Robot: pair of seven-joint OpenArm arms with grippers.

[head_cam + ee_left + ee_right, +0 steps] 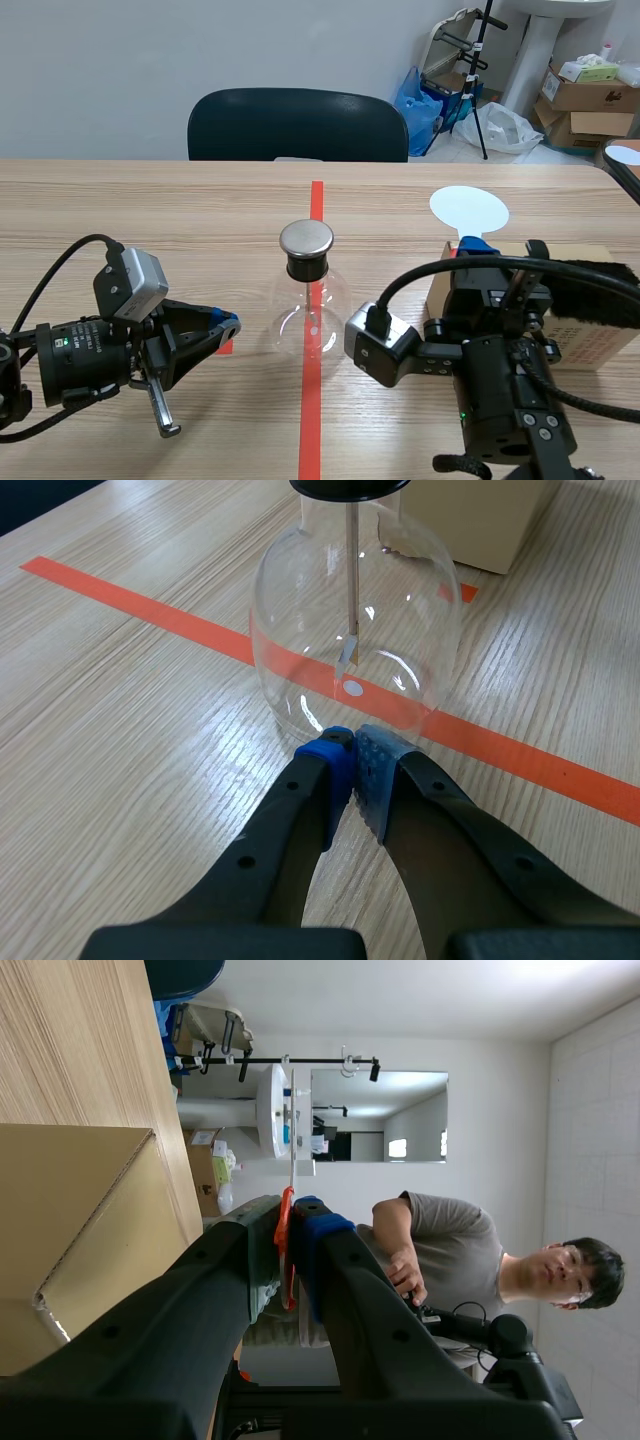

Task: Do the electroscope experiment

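left gripper (352,742): low over the worktop (150,210), lying on its side and pointing at the glass. fingers closed on nothing, the blue pads pressed together. tips just beside the base of the bulb; cannot tell whether they touch it.

right gripper (291,1222): raised, fingers pointing away from the robot and clamped on the thin orange handle of the white disc paddle (468,208). the round disc stands above the fingers, beyond the flask and off to the right of it, well apart from it.

electroscope flask (308,300): mid-worktop, upright, sitting on the orange-red tape line (312,400) between the two arms. clear round bulb, black stopper, flat round metal cap (306,238) on top. in the left wrist view a thin rod (352,570) hangs down inside the bulb with a small pale leaf at its end.

cardboard box (600,350): right side of the worktop, behind the right arm, with a dark fuzzy piece (590,295) lying on it.

beyond the far edge: a dark chair (297,125) pushed in at the middle. further back right, a blue bag (415,95) and stacked cartons (585,90) on the floor.

right wrist view also catches a seated person (450,1250) in a grey shirt.
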